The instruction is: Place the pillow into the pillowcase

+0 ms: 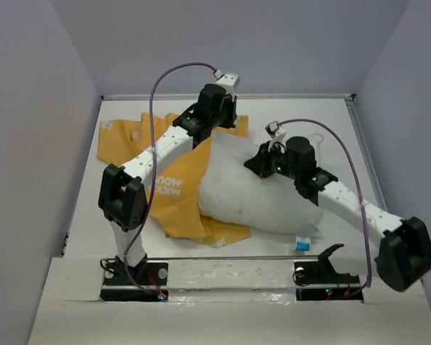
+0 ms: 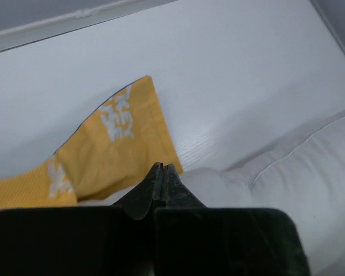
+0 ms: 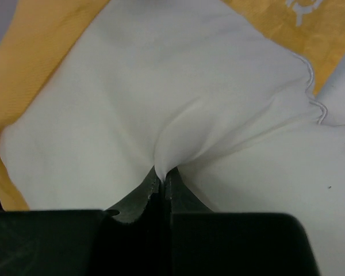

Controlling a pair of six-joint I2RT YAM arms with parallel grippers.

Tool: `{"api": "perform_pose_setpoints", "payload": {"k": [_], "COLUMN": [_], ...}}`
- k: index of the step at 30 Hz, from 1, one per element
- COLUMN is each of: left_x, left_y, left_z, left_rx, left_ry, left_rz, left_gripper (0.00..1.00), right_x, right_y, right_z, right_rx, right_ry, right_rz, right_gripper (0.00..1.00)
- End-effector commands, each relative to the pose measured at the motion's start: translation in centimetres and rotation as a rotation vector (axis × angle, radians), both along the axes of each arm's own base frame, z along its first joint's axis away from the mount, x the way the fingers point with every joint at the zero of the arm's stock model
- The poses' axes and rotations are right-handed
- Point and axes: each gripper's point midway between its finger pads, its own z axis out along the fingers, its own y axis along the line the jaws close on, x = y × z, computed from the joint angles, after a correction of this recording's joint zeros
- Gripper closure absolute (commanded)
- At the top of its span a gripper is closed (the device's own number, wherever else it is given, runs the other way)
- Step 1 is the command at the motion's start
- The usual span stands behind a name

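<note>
The white pillow (image 1: 251,190) lies in the middle of the table, its blue-and-white tag (image 1: 304,244) at the near right corner. The orange-yellow pillowcase (image 1: 174,183) is spread to its left and runs under its left and near edges. My left gripper (image 1: 223,115) is at the far side, jaws shut on nothing, above the pillowcase and the pillow's edge (image 2: 287,172). My right gripper (image 1: 264,162) sits on top of the pillow, shut on a pinched fold of its white cover (image 3: 178,144), tips (image 3: 164,172).
The white table (image 1: 323,122) is walled by grey panels on three sides, with a raised rim at the far edge (image 2: 75,20). The arm bases (image 1: 133,277) and a clear strip stand along the near edge. Purple cables loop above both arms.
</note>
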Motion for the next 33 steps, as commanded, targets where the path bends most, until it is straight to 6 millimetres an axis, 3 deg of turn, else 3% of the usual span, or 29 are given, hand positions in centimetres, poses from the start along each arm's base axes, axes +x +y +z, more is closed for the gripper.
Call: {"api": "perform_pose_setpoints", "payload": {"k": [1,4,5,7,8,9,10,11,12,14,17,21,25,28,30,31,33], "left_x": [-3.7,-6.0,-7.1,-7.8,-8.4,-8.8,-9.2,-9.7,-10.0,-11.0,-12.9,-14.2,-14.3,-13.5,-12.2,-11.2,-10.4], "left_y": [-5.6,-5.6,-4.4,-1.6,1.7,3.6,6.0,7.3,8.8,10.2,10.2,9.3,6.7,5.8,6.5,7.4,7.3], "left_z": [6.4,6.2,6.4,5.7,5.0,4.3,5.1,3.0,2.2,1.3,0.3,-3.0,-4.3,-5.4,-5.9,-5.9,-4.9], "left_rx": [-0.137,-0.087,-0.047,-0.003,0.03,0.061,0.065,0.098,0.113,0.142,0.134,0.169,0.139,0.166,0.219,0.254,0.241], "left_ry": [-0.108,-0.107,-0.131,-0.127,-0.131,-0.125,-0.146,-0.11,-0.08,-0.051,-0.006,0.08,0.104,0.126,0.112,0.091,0.056], "left_rz": [-0.22,-0.24,-0.196,-0.099,0.015,0.071,0.147,0.168,0.199,0.218,0.155,0.068,-0.059,-0.079,-0.017,0.048,0.081], "left_gripper": [1.0,1.0,1.0,0.99,0.88,0.64,0.56,0.5,0.42,0.4,0.4,0.37,0.32,0.35,0.56,0.78,0.92], "right_x": [-6.8,-8.0,-8.2,-7.0,-6.6,-5.8,-5.4,-5.1,-5.0,-4.9,-4.7,-4.9,-5.1,-5.2,-5.2,-5.3,-5.2], "right_y": [2.5,2.0,2.0,-0.1,-0.9,-2.0,-2.2,-2.4,-2.3,-1.8,-1.9,-1.4,-0.9,-0.8,-1.0,-1.1,-1.1], "right_z": [2.9,2.1,1.8,0.5,0.2,0.1,0.3,0.4,0.5,0.7,0.5,0.2,0.2,0.4,0.7,1.0,1.3], "right_rx": [0.104,0.103,0.1,0.067,0.054,0.04,0.028,0.016,0.008,0.006,-0.002,0.004,0.019,0.026,0.029,0.036,0.043], "right_ry": [0.04,0.072,0.074,0.062,0.054,0.021,0.0,-0.012,-0.017,-0.02,-0.026,-0.019,-0.016,-0.021,-0.032,-0.04,-0.052], "right_rz": [-0.067,-0.177,-0.204,-0.337,-0.388,-0.456,-0.47,-0.481,-0.478,-0.459,-0.462,-0.439,-0.41,-0.4,-0.404,-0.403,-0.408], "right_gripper": [1.0,1.0,1.0,1.0,1.0,1.0,1.0,1.0,1.0,1.0,1.0,1.0,1.0,1.0,1.0,1.0,1.0]}}
